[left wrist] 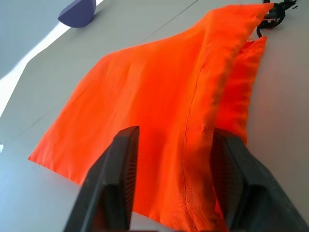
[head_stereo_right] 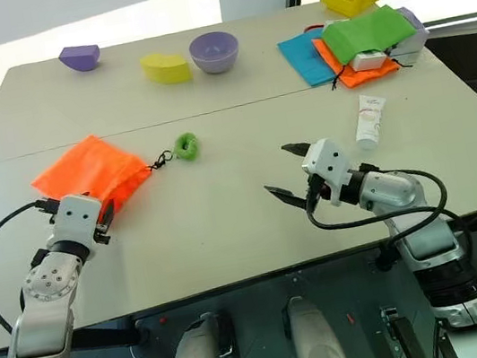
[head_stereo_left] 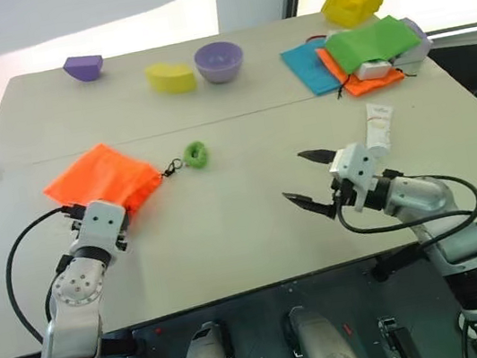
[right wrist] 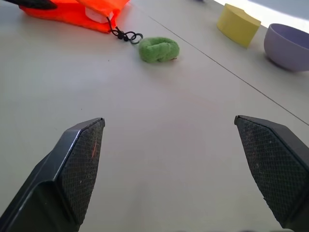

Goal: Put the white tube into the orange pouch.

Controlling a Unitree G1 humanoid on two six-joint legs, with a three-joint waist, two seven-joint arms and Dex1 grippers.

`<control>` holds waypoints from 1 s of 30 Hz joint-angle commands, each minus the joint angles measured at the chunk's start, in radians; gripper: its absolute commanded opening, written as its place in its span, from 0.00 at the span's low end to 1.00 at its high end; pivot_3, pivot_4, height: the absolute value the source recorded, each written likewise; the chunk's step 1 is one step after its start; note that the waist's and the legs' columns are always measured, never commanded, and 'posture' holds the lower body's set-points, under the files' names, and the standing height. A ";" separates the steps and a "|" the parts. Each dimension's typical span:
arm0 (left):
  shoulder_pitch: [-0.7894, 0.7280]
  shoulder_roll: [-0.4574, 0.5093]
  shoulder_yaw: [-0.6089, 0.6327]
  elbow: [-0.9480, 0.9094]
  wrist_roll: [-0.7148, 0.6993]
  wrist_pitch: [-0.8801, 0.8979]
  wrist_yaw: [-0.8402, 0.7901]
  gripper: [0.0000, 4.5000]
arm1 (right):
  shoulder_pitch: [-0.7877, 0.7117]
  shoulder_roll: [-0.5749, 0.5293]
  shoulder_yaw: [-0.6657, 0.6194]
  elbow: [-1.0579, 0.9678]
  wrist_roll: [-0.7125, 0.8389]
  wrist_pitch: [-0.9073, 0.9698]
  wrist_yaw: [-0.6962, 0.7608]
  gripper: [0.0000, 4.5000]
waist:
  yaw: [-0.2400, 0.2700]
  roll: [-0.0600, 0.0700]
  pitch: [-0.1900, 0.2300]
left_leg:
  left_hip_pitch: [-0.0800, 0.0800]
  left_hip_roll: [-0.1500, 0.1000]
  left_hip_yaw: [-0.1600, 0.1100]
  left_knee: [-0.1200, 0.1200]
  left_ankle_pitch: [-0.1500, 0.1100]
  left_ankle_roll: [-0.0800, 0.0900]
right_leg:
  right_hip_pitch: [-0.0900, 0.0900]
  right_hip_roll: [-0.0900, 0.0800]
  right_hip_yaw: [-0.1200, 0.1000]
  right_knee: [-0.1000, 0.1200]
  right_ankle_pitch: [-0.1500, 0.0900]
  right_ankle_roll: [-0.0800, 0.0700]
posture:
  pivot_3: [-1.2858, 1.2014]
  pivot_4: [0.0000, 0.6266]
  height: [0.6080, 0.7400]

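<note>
head views: orange pouch (head_stereo_left: pixel 104 180) lying left on the table (head_stereo_left: pixel 246 223), white tube (head_stereo_left: pixel 380 125) lying right, just beyond right gripper (head_stereo_left: pixel 308 179) | left wrist: left gripper (left wrist: pixel 176 159) clamping pouch fabric | right wrist: right gripper standing spread, empty, facing green ring (right wrist: pixel 159 49)

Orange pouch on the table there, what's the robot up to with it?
The left gripper is closing on a fold at the near edge of the orange pouch, its fingers on either side of the fabric. The right gripper hangs open above bare table, holding nothing. The white tube lies on the table just beyond the right gripper, not yet picked up or in the pouch.
</note>
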 commanded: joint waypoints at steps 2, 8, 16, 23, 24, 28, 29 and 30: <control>-0.011 -0.009 -0.005 -0.040 0.004 0.007 0.005 0.01 | -0.013 0.009 -0.020 -0.007 -0.003 -0.020 -0.012 1.00 | 0.000 0.000 0.000 | 0.000 0.000 0.000 0.000 0.000 0.000 | 0.000 0.000 0.000 0.000 0.000 0.000 | 0.52 0.24 1.00; -0.013 -0.025 -0.022 -0.053 -0.059 -0.033 -0.063 0.01 | -0.016 0.009 -0.016 0.006 -0.016 -0.032 -0.011 1.00 | 0.000 0.000 0.000 | 0.000 0.000 0.000 0.000 0.000 0.000 | 0.000 0.000 0.000 0.000 0.000 0.000 | 0.52 0.24 1.00; 0.006 0.007 -0.064 -0.134 -0.112 -0.043 -0.184 0.01 | -0.099 -0.031 -0.084 0.174 -0.077 0.022 -0.095 1.00 | 0.000 0.000 0.000 | 0.000 -0.001 0.001 0.000 0.000 0.000 | 0.000 0.000 0.000 0.000 0.000 0.000 | 0.52 0.24 1.00; 0.054 0.018 -0.061 -0.175 -0.129 -0.048 -0.213 0.01 | -0.160 -0.088 -0.170 0.134 -0.057 0.280 -0.171 1.00 | -0.002 0.000 0.000 | 0.000 0.000 0.000 0.000 0.000 0.001 | 0.000 0.000 0.000 0.000 0.000 0.000 | 0.52 0.24 1.00; 0.065 0.019 -0.059 -0.186 -0.134 -0.054 -0.219 0.01 | -0.161 -0.102 -0.173 0.129 -0.062 0.304 -0.172 1.00 | -0.001 0.000 0.000 | 0.000 0.000 0.000 0.000 0.000 0.001 | 0.000 0.000 0.000 0.000 0.000 0.000 | 0.52 0.24 1.00; 0.128 0.053 -0.037 -0.213 -0.135 -0.079 -0.245 0.01 | -0.181 -0.115 -0.211 0.104 -0.052 0.476 -0.233 1.00 | -0.002 0.000 0.000 | 0.000 0.000 0.000 -0.001 0.000 0.001 | 0.000 0.000 0.000 -0.001 0.000 0.000 | 0.52 0.24 1.00; 0.139 0.059 -0.026 -0.213 -0.139 -0.083 -0.245 0.01 | -0.186 -0.113 -0.219 0.095 -0.046 0.512 -0.244 1.00 | -0.003 0.000 0.000 | -0.001 0.000 0.000 -0.001 0.000 0.001 | -0.001 -0.001 0.000 -0.001 0.000 0.000 | 0.52 0.24 1.00; 0.147 0.063 -0.014 -0.213 -0.142 -0.088 -0.242 0.01 | -0.189 -0.113 -0.222 0.089 -0.046 0.539 -0.256 1.00 | -0.004 0.000 0.000 | 0.000 0.000 0.000 -0.001 0.000 0.000 | -0.001 -0.001 0.000 -0.001 0.000 0.000 | 0.52 0.24 1.00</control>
